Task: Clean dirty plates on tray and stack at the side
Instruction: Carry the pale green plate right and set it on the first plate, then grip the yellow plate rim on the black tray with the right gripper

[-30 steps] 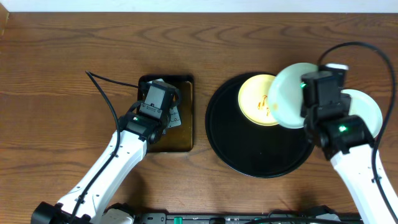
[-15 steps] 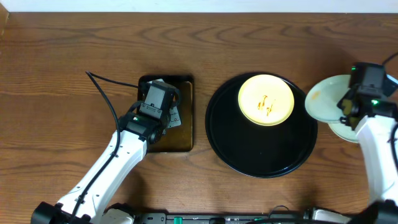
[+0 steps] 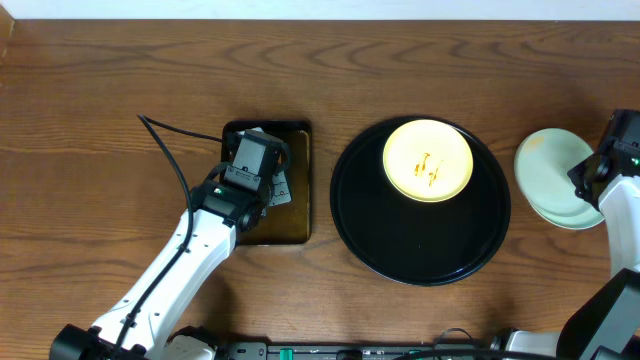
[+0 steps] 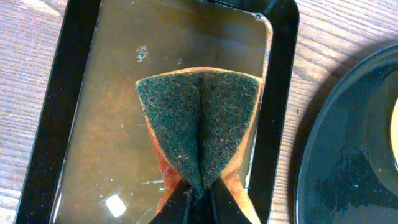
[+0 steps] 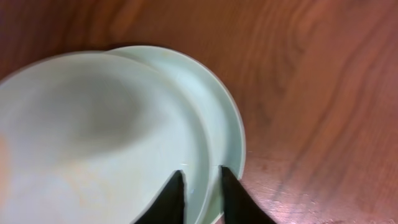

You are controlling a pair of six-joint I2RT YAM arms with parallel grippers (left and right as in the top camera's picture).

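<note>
Right gripper (image 5: 200,174) releases the rim of the top mint plate (image 5: 93,137), stacked on the second mint plate (image 5: 227,124) on the tabletop (image 5: 298,93). Yellow plate (image 3: 428,160), sauce-smeared, sits on the black tray (image 3: 420,250). Left gripper (image 4: 199,190) clamps the sponge (image 4: 199,124) over the soak tray (image 4: 50,124) – probably ready to scrub.

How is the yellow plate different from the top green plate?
The yellow plate sits on the black tray; the top green plate rests on another green plate, off the tray. Yellow has orange smears; green looks nearly clean. Both are small and round.
</note>
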